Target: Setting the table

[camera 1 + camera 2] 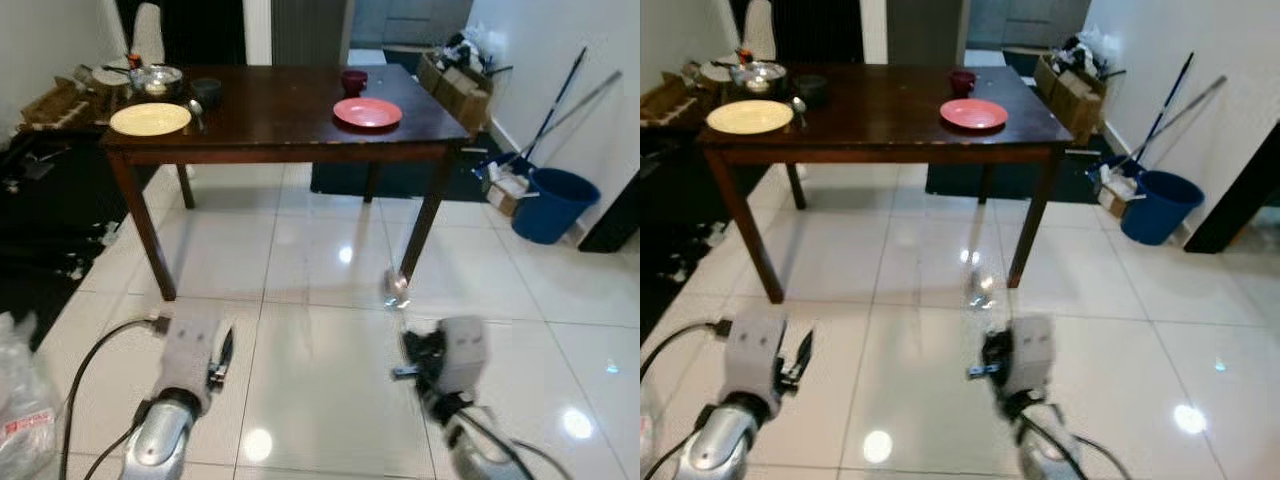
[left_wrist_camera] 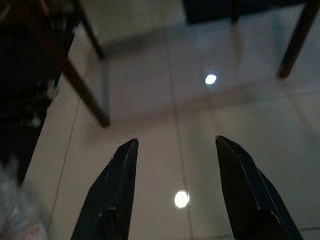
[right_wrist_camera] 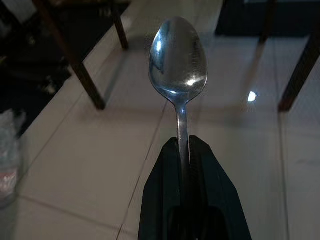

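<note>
Black fingers (image 3: 192,200) of the right gripper (image 3: 183,145) are closed on the handle of a metal spoon (image 3: 177,62), bowl pointing away from the wrist, held low above the white tiled floor (image 1: 320,270) short of the table. Left gripper (image 2: 175,145): fingers (image 2: 112,195) spread apart, nothing between them, hanging over the same floor on the robot's left.

Dark wooden table (image 1: 280,115) ahead, carrying: red plate (image 1: 367,112) toward its right end; dark red cup (image 1: 354,80) just behind that plate; pale yellow plate (image 1: 150,119) at the left end; second spoon (image 1: 195,113) just beside it; dark cup (image 1: 206,91); metal bowl (image 1: 160,78) behind.

Blue bucket (image 1: 553,204) stands by the right wall, with long mop handles (image 1: 560,105) leaning above it and cardboard boxes (image 1: 455,90) farther back.
</note>
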### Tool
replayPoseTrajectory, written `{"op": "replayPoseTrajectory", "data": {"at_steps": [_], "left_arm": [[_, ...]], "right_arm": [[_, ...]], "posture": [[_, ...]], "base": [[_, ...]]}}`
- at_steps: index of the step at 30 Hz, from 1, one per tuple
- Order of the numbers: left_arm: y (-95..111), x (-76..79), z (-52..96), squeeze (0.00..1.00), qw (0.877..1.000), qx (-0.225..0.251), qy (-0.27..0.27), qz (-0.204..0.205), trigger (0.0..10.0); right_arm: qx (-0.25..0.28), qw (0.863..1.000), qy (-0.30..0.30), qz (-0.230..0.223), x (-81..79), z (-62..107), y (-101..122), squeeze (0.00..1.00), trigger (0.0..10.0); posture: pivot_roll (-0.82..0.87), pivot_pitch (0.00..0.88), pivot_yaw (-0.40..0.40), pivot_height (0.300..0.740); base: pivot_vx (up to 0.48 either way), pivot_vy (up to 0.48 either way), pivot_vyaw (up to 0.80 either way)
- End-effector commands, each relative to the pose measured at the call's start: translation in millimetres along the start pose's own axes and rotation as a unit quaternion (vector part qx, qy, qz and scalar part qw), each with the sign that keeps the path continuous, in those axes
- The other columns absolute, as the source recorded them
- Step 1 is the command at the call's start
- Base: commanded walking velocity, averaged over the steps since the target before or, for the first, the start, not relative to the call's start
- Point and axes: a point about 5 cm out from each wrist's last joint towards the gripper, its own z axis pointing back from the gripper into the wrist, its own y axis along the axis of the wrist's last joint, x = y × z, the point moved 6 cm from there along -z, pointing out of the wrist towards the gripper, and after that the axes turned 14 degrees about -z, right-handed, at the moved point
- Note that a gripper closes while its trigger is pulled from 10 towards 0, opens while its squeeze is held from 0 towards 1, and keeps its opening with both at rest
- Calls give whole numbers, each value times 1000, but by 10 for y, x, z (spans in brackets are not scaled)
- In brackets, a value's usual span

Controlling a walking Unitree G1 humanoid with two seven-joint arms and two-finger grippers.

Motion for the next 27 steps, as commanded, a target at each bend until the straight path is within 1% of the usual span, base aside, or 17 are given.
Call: {"op": "replayPoseTrajectory", "data": {"at_steps": [1, 2, 4, 7, 12, 19, 20, 21, 25, 27], "left_arm": [[-120, 50, 26, 0, 1000, -13, -5, 1, 10000], [-120, 50, 26, 0, 1000, -13, -5, 1, 10000], [-195, 59, 36, 0, 1000, -23, -9, -2, 10000], [-323, 115, 63, 0, 999, -38, -23, -8, 10000], [-353, 164, 60, 0, 999, -36, -32, -11, 10000], [-294, 215, -4, 0, 999, -21, -45, -14, 10000], [-263, 222, -16, 0, 999, -17, -46, -12, 10000], [-263, 222, -16, 0, 999, -17, -46, -12, 10000], [-174, 227, -49, 0, 999, -2, -46, -9, 10000], [-174, 227, -49, 0, 999, -2, -46, -9, 10000]], "right_arm": [[-6, 1000, -15, -6, 145, 50, -79, 0, 10000], [-6, 1000, -15, -6, 145, 50, -79, 0, 10000], [-15, 1000, -16, -11, 165, 69, -141, 0, 10000], [-33, 999, -27, -12, 241, 146, -296, 0, 10000], [-33, 998, -43, -17, 315, 215, -373, 0, 10000], [0, 999, -50, -9, 334, 221, -246, 0, 10000], [15, 998, -54, -4, 343, 212, -153, 0, 10000], [15, 998, -54, -4, 343, 212, -153, 0, 10000], [63, 996, -66, 9, 382, 191, 130, 0, 10000], [63, 996, -66, 9, 382, 191, 130, 0, 10000]], "posture": [[-24, 0, 41, 740], [-24, 0, 41, 740], [-26, 0, 43, 740], [-36, 0, 51, 740], [-51, 0, 66, 740], [-75, 0, 86, 740], [-78, 0, 86, 740], [-78, 0, 86, 740], [-80, 0, 87, 740], [-80, 0, 87, 740]], "base": [[480, 0, 0], [480, 0, 0], [480, 0, 0], [480, 0, 0], [480, 0, 0], [480, 0, 0], [480, 0, 0], [480, 0, 0], [480, 0, 0], [480, 0, 0]]}}
